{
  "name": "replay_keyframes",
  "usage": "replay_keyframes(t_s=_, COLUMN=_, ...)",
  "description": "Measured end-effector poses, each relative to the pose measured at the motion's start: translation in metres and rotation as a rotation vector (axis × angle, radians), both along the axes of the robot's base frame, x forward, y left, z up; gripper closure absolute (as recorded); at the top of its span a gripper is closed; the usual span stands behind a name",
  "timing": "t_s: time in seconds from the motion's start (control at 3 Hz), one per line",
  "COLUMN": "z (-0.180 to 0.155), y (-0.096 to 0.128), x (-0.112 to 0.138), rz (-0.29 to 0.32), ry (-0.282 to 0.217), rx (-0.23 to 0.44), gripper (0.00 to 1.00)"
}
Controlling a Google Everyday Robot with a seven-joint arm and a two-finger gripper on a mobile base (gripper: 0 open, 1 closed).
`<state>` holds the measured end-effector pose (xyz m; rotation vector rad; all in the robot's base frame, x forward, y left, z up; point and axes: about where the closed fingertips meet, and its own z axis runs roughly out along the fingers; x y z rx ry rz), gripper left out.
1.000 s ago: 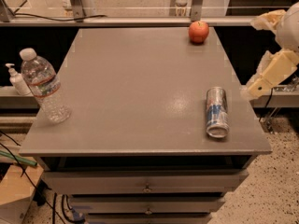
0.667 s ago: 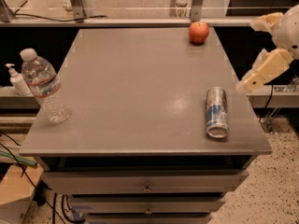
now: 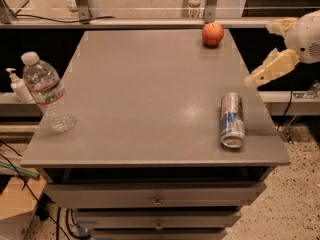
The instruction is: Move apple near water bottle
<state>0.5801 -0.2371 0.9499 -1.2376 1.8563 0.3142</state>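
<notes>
The red-orange apple sits at the far edge of the grey table, right of centre. The clear water bottle with a white cap and red-and-white label stands upright near the table's left edge. My cream-coloured gripper hovers off the table's right edge, to the right of and nearer than the apple, and above the can. Its two fingers are spread apart and hold nothing.
A silver-blue drink can lies on its side near the front right corner. A small white pump bottle stands behind the water bottle off the table's left side. Drawers are below the tabletop. A rail runs along the far edge.
My gripper has shifted a little to the left, toward the table's right edge. The apple, bottle and can have not moved.
</notes>
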Motion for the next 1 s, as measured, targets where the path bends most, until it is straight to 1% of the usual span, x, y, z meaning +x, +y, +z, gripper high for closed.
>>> replay_keyframes(t_s=0.33, z=-0.017, y=-0.019, x=0.074, rz=-0.059, ry=-0.009, rx=0.059, gripper=0.00)
replay_keyframes(t_s=0.67, z=-0.017, y=-0.018, x=0.074, rz=-0.058, ry=-0.007, rx=0.059, gripper=0.00)
replay_keyframes(t_s=1.0, z=-0.020, y=-0.009, x=0.100, rz=-0.064, ry=-0.029, rx=0.098, gripper=0.00)
